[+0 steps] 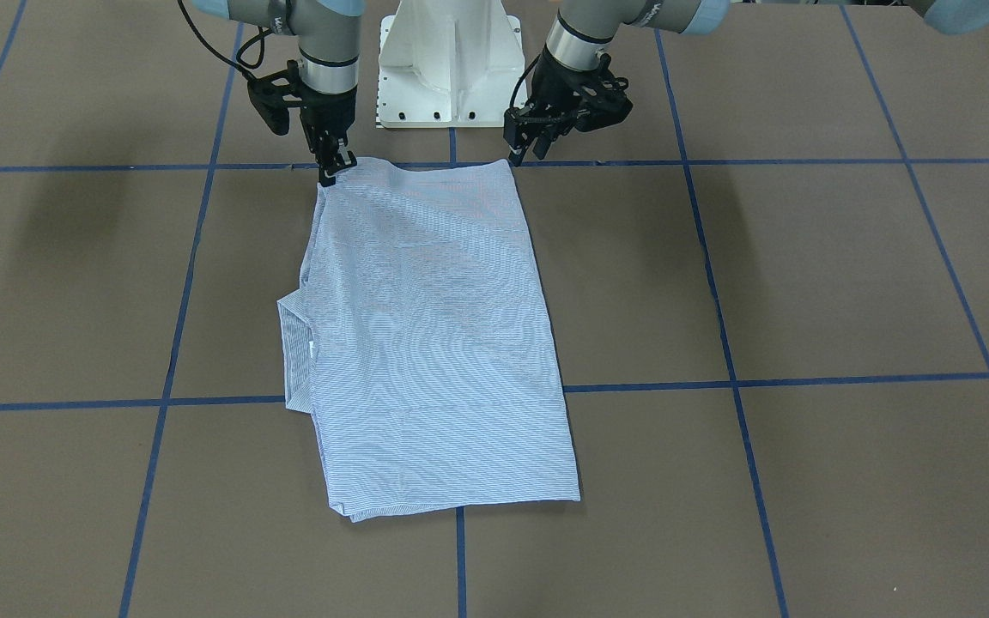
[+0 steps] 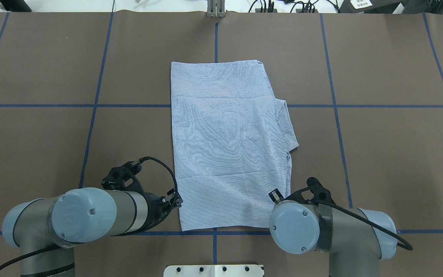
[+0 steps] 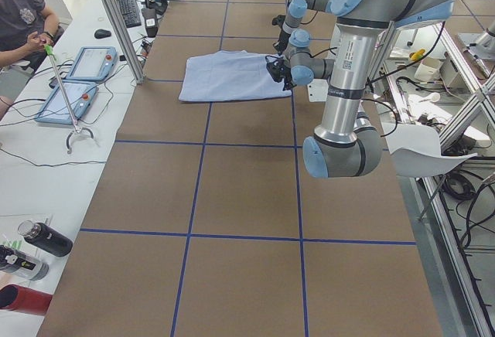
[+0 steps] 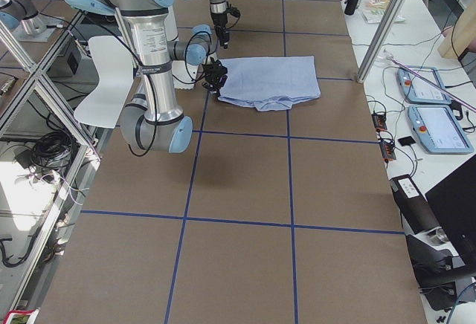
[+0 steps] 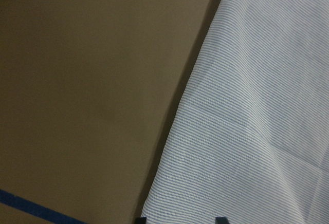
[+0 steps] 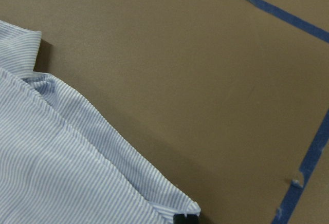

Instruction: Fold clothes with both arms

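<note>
Hem corners of the shirt [image 1: 434, 343]
Right gripper [image 1: 331, 172] pinches one to fold; left gripper [image 1: 526, 153] gapes beside the other.

We log the shirt [image 2: 229, 146] on the table [image 2: 379, 161], just before the pedestal base [image 1: 450, 60], sleeve [image 2: 288, 127] jutting to the robot's right; left gripper [image 1: 525, 153] and right gripper [image 1: 328, 172] at its two nearest corners.

Left end effector [image 1: 524, 155] spread, right [image 1: 331, 170] pinched

Brown table [image 1: 846, 275], blue tape grid [image 1: 803, 161]; white pedestal [image 1: 450, 69]; seated person [image 3: 19, 12]; perhaps control tablets [image 3: 91, 62].
</note>
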Controlling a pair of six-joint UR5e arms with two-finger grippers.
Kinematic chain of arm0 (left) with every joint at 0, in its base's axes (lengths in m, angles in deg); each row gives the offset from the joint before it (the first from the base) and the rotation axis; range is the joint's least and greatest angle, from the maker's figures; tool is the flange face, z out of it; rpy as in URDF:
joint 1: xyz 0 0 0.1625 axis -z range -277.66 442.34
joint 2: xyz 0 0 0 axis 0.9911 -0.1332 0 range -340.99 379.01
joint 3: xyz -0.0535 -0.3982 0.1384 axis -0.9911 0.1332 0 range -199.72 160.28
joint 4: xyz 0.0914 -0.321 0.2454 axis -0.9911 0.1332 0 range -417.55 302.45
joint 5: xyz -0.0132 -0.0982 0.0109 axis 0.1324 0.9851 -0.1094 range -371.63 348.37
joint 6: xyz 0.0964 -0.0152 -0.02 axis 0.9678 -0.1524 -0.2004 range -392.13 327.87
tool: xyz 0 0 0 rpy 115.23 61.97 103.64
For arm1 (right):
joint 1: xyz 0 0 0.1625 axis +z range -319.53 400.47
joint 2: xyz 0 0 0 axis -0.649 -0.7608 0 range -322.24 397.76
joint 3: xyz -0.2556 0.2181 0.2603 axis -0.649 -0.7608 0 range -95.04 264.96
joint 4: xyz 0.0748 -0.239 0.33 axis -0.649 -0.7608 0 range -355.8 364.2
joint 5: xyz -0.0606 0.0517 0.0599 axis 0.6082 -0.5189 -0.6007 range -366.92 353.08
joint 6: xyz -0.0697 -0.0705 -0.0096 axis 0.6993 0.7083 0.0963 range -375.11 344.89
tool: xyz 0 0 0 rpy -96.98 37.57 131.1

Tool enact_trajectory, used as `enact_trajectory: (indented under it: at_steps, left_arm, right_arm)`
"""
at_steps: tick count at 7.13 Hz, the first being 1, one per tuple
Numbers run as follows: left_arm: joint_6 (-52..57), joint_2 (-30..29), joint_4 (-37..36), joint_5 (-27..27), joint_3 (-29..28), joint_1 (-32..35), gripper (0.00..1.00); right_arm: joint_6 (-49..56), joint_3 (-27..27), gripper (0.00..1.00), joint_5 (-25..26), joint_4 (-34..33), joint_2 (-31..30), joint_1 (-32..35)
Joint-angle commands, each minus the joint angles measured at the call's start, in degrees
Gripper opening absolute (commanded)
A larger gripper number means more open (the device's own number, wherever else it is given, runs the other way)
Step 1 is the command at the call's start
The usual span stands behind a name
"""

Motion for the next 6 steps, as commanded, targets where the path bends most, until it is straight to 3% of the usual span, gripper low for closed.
enact_trajectory:
  at_steps: [1,6]
  left_arm:
    - [-2.0,-0.3,1.4,-1.1,-3.3,-3.1,0.53]
    - [-2.2,-2.3,1.3,-2.1,-5.2,-5.4,0.49]
  right_arm:
    - [0.0,0.1,0.00,0.0,-0.1,0.1,0.0]
    - [0.0,0.1,0.00,0.0,-2.3,1.7,-0.1]
